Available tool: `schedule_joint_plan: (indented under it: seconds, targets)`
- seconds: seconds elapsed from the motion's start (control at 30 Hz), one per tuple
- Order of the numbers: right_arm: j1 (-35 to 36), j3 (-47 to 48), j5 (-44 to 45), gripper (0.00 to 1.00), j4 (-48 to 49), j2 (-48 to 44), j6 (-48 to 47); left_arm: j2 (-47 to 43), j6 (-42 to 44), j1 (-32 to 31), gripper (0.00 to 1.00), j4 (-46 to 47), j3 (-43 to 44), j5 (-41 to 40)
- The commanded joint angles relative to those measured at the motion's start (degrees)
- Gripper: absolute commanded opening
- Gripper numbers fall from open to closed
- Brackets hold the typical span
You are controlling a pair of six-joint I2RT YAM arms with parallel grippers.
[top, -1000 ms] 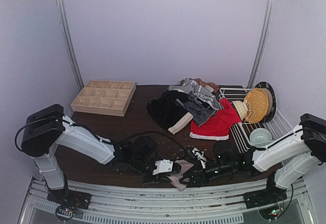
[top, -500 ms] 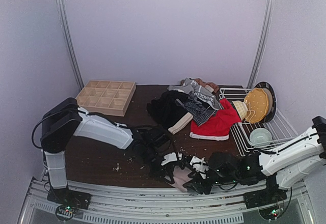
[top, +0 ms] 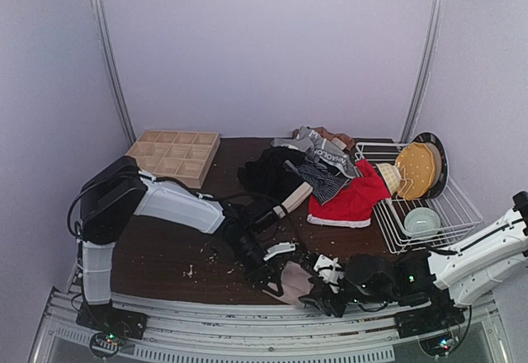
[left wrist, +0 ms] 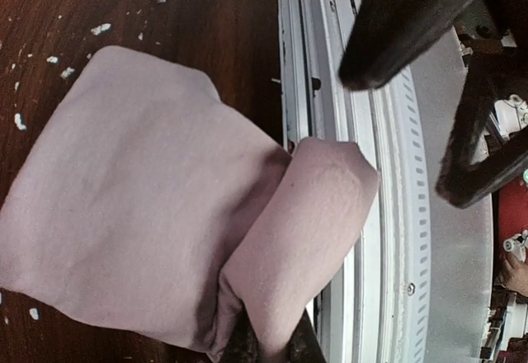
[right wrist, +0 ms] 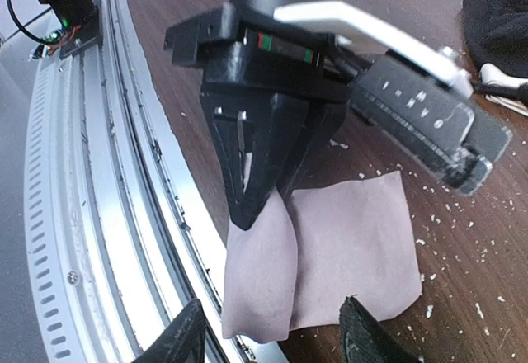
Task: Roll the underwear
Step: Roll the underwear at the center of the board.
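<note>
Fabric of a pale pink-beige soft cloth brief lies bottom centre in the top view, folded end spilling onto the ribbed grey metal rail. The left gripper pinches that fold; the right gripper, jaws apart and empty, hovers just right, the fold's long axis pointing into its gap.

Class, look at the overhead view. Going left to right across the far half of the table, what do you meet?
Tray → black briefs → red briefs → bowl
</note>
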Motion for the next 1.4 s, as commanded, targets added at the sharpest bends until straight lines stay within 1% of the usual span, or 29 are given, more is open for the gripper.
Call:
schedule_joint_plan:
  seconds: [0.0, 0.13, 0.23, 0.37, 0.5, 0.6, 0.83, 1.1, 1.2, 1.27, 1.3, 1.33, 1.37]
  targets:
    - [0.4, -1.8, 3.9, 0.53, 0.3, -5.3, -0.7, 2.9, -1.4, 0.6, 0.00, -2.4, -1.0, -1.6]
    - [0.4, -2.3, 5.8, 0.54, -1.6, -9.7, -0.6, 3.6, -2.1, 1.0, 0.00, -2.0, -0.9, -0.7]
    - [0.4, -1.8, 4.4, 0.54, -2.5, -10.4, -1.5, 3.8, -2.8, 1.2, 0.00, -2.0, -0.7, -0.5]
    - [0.9, 1.1, 1.9, 0.52, -6.0, -4.6, -2.7, 5.4, -3.9, 2.0, 0.00, -4.1, 1.3, 0.1]
    - [1.0, 3.7, -1.2, 0.51, -5.6, 1.3, -2.6, 7.4, -4.5, 2.5, 0.00, -7.9, 3.9, -0.6]
    - [1.5, 4.2, -2.1, 0.51, -3.5, 3.8, -2.8, 8.9, -5.1, 2.8, 0.00, -9.3, 5.0, -1.3]
    - [1.9, 6.1, -1.7, 0.51, -3.0, 8.3, -4.1, 10.5, -6.4, 3.4, 0.00, -9.8, 5.8, -1.6]
    - [1.9, 9.2, 2.9, 0.50, -4.0, 16.8, -3.6, 10.8, -7.8, 3.9, 0.00, -9.5, 6.4, -2.2]
    - [1.8, 11.7, 4.2, 0.50, -7.0, 19.1, -2.6, 10.8, -8.0, 3.9, 0.00, -9.4, 6.4, -2.2]
    - [1.7, 13.7, 4.0, 0.46, -9.8, 21.0, -1.9, 10.6, -8.1, 3.9, 0.02, -9.2, 6.2, -2.1]
    - [1.7, 14.4, 3.5, 0.41, -10.5, 21.8, -1.5, 10.4, -8.1, 3.9, 0.04, -9.2, 6.1, -2.2]
    - [1.7, 14.6, 3.2, 0.32, -11.0, 22.6, -0.9, 10.1, -8.1, 3.9, 0.07, -9.1, 5.8, -2.3]
    - [1.7, 14.6, 2.7, 0.27, -11.3, 22.8, -0.3, 9.9, -7.9, 3.9, 0.11, -9.0, 5.5, -2.3]
